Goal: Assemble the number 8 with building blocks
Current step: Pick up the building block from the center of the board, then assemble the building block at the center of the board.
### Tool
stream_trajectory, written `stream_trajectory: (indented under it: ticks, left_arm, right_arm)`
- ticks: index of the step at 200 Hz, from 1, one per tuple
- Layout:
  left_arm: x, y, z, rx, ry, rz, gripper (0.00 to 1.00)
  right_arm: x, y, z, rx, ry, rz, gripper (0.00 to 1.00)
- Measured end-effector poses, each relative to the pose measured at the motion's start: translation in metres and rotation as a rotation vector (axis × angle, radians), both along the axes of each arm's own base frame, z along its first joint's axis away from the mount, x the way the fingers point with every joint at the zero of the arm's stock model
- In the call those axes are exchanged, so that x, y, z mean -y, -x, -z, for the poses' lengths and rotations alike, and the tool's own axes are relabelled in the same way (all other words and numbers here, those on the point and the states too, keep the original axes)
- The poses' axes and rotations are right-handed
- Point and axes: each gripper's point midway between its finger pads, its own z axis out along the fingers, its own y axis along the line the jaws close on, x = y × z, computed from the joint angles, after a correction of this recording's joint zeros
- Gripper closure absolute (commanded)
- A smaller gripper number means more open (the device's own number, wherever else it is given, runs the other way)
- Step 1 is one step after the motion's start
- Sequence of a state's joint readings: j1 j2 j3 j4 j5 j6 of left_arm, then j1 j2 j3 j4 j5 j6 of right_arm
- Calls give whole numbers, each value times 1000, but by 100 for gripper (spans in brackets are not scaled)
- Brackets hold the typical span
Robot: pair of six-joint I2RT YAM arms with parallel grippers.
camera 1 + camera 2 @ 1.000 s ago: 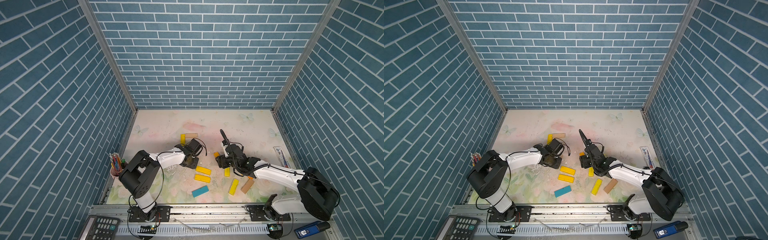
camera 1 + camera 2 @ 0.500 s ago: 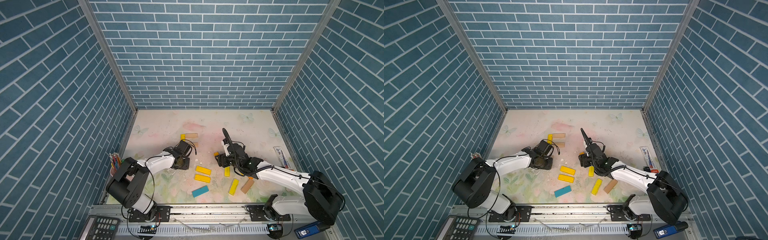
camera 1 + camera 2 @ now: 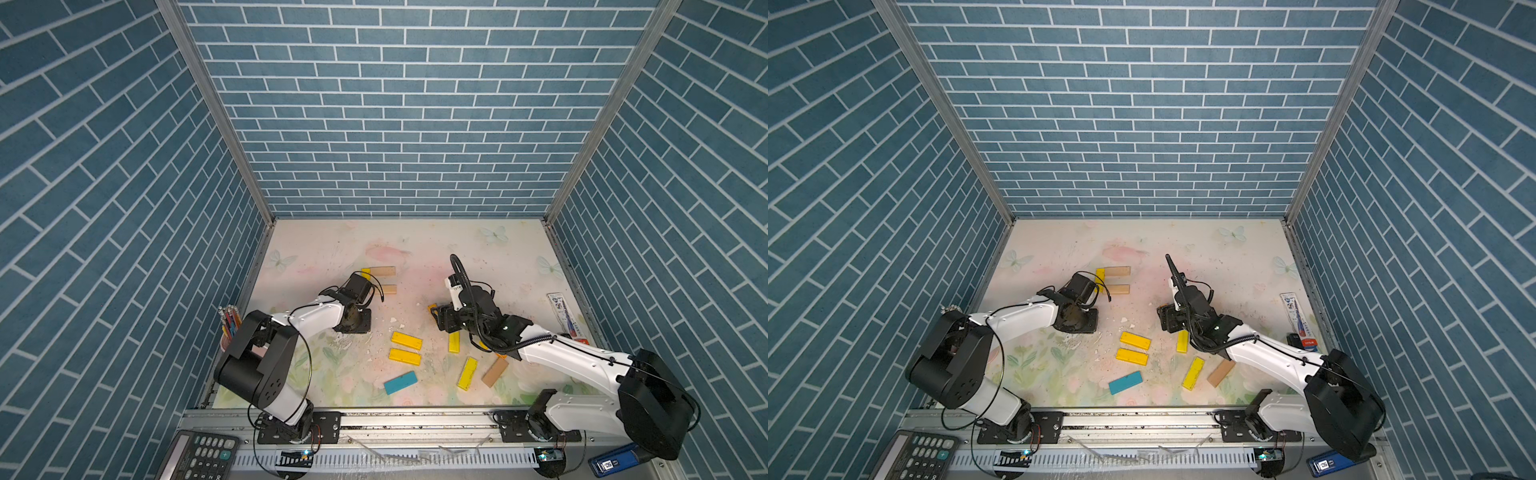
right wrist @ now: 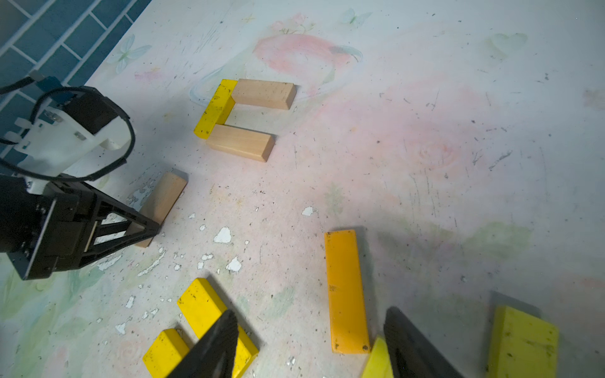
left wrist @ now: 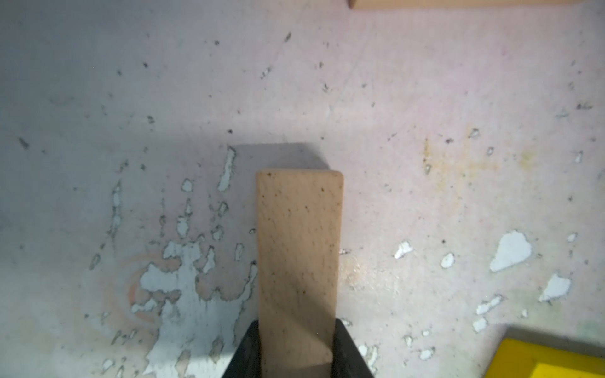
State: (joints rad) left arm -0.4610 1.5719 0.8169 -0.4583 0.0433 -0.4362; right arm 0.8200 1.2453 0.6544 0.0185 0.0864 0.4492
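Left pincer [image 5: 296, 330] clamped on plain tan wooden plank [image 5: 298, 245], gripped end hidden, right pincer [image 4: 311, 314] apart, mostly cut off below.

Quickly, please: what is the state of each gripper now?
Left gripper: closed on a plain tan wooden block.
Right gripper: open, holding nothing.

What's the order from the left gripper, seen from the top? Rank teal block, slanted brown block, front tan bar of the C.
From the left gripper, in a top view:
1. front tan bar of the C, just behind
2. teal block, near the front edge
3. slanted brown block, far right
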Motion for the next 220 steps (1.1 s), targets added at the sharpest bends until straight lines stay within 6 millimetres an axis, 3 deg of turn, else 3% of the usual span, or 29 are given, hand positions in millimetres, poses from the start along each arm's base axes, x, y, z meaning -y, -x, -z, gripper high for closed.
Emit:
stream_trajectory:
  ticks: [83,220]
  left_arm:
    - [-1,-26,0,-9,-29,-25,67]
    - [6,-47,0,-8,-35,-12,65]
  right_arm:
    - [6,0,3,-4,26,18,28]
    - [10,1,5,-8,41,28,28]
